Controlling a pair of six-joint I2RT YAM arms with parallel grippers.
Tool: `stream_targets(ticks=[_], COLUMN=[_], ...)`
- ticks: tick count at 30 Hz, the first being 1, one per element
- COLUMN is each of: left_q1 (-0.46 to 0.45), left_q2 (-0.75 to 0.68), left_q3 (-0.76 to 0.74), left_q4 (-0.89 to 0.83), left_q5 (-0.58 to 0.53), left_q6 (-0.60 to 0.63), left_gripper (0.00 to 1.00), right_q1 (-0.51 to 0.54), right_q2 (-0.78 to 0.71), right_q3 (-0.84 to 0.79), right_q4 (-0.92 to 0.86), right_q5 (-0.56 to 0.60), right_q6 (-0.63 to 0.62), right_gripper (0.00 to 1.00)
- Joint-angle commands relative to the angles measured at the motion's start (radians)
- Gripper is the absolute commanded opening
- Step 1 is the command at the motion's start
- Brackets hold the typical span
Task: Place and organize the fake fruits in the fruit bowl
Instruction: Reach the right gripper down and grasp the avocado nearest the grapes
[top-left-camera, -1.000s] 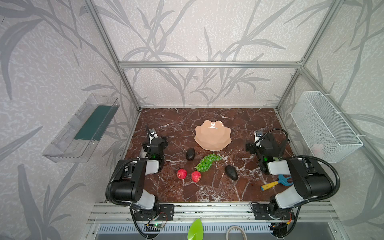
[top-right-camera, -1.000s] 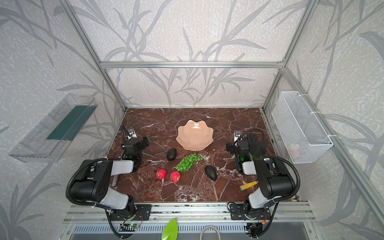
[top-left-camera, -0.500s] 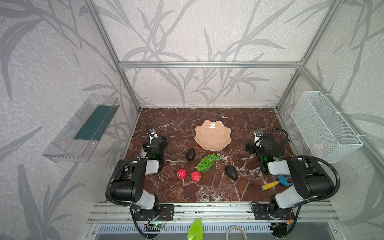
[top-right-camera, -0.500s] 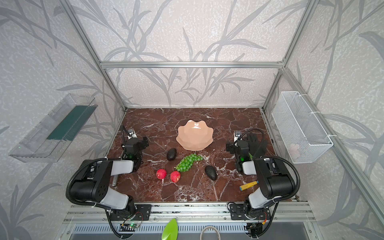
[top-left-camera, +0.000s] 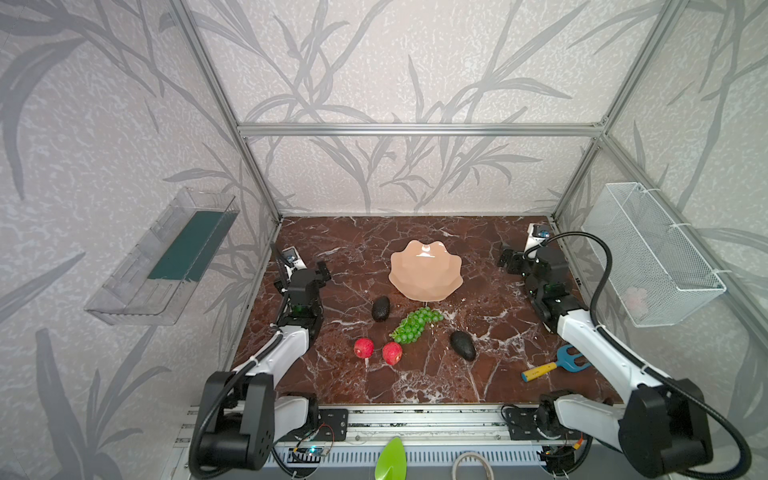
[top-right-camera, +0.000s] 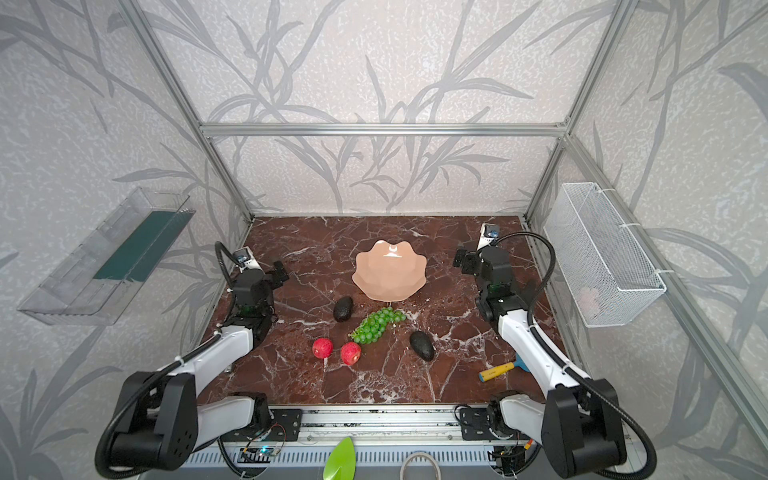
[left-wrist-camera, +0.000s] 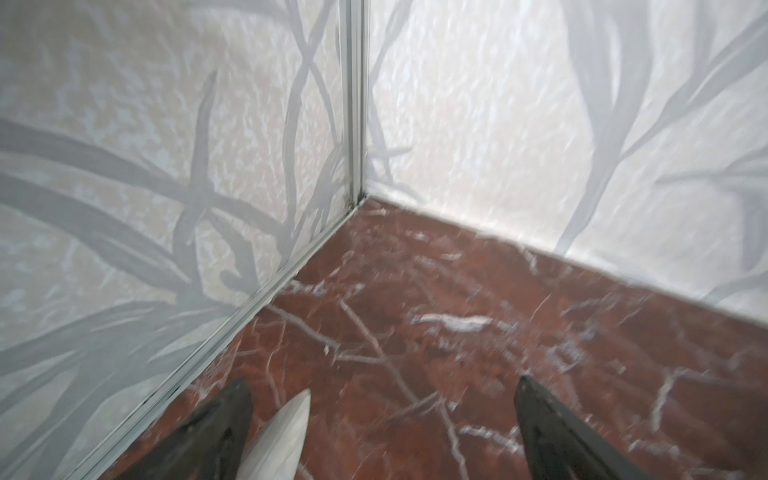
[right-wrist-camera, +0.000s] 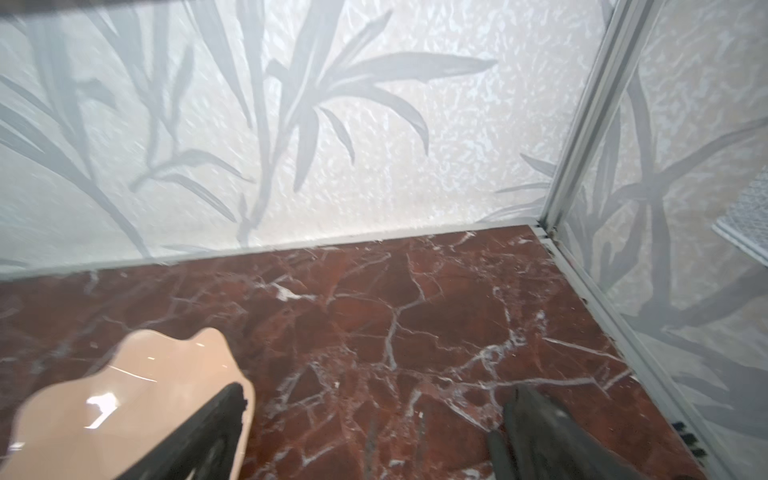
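The peach-pink fruit bowl (top-left-camera: 426, 272) (top-right-camera: 389, 272) stands empty mid-table in both top views. In front of it lie a dark avocado (top-left-camera: 380, 308), a bunch of green grapes (top-left-camera: 415, 325), a second avocado (top-left-camera: 463, 345) and two red radishes (top-left-camera: 363, 348) (top-left-camera: 392, 353). My left gripper (top-left-camera: 307, 268) (left-wrist-camera: 382, 382) hovers near the left wall, open and empty, well left of the fruits. My right gripper (top-left-camera: 519, 257) (right-wrist-camera: 377, 390) is open and empty to the right of the bowl (right-wrist-camera: 124, 395), whose rim sits beside one fingertip in the right wrist view.
A blue-headed, yellow-handled toy tool (top-left-camera: 555, 365) lies at the front right by my right arm. A white wire basket (top-left-camera: 652, 253) hangs on the right wall and a clear plastic tray (top-left-camera: 166, 257) on the left wall. Metal frame posts edge the marble table.
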Motion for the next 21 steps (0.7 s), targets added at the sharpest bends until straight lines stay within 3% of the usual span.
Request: stream_targets(ticks=[1, 5, 10, 21], left_q1=[0.005, 0.005, 0.006, 0.006], left_q2=[-0.07, -0.125, -0.127, -0.11], left_q3=[0.034, 0.051, 0.105, 0.102], left_q4=[-0.155, -0.239, -0.339, -0.343], left_q5=[0.068, 0.074, 0.085, 0.106], left_q6=[-0.193, -0.266, -0.275, -0.28], left_gripper=[1.0, 1.0, 1.0, 1.0], right_q1=[0.0, 0.076, 0.308, 0.538], right_q2=[-0.003, -0.027, -0.062, -0.008], right_q3=[-0.058, -0.018, -0.027, -0.147], right_q4=[-0.195, -0.406, -0.564, -0.576], right_q5=[-0.243, -0.314, -0.203, -0.094], right_q6=[0.08, 0.078, 0.058, 0.258], right_gripper=[0.96, 0.91, 0.9, 0.9])
